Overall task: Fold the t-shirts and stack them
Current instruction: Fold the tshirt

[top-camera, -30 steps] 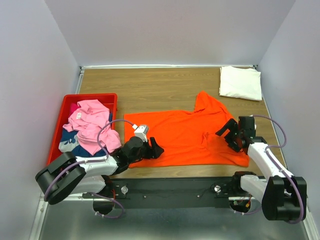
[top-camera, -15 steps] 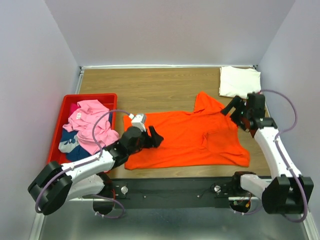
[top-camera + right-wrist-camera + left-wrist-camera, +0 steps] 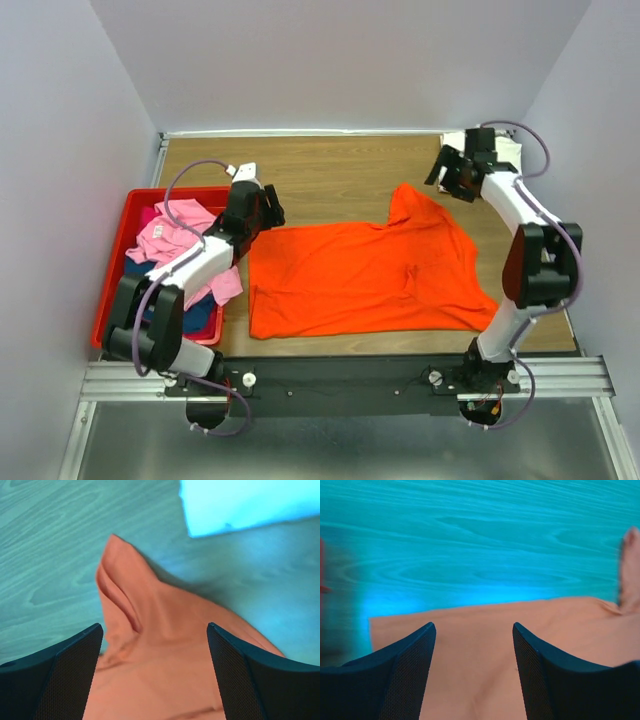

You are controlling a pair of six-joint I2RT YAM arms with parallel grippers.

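Note:
The bright orange t-shirt (image 3: 370, 270) lies spread on the wooden table, with a raised peak at its far right (image 3: 405, 195). My left gripper (image 3: 266, 208) is open and empty over the shirt's far left corner; in the left wrist view (image 3: 472, 630) the shirt's edge (image 3: 475, 655) lies between the fingers. My right gripper (image 3: 446, 174) is open and empty over the far right peak, seen in the right wrist view (image 3: 155, 630) above the orange cloth (image 3: 160, 650). A folded cream-white t-shirt (image 3: 508, 152) lies at the back right, partly hidden by the right arm. Pink (image 3: 175, 235) and dark blue (image 3: 200, 310) t-shirts lie in the bin.
The red plastic bin (image 3: 118, 262) stands at the table's left edge, close beside the left arm. Grey walls close in the table on three sides. The cream-white shirt's corner (image 3: 250, 502) shows in the right wrist view, just beyond the orange peak.
Both arms have swung from over the shirt's middle to its far edge: the left to the far left corner, the right to the far right peak. The shirt lies much the same.

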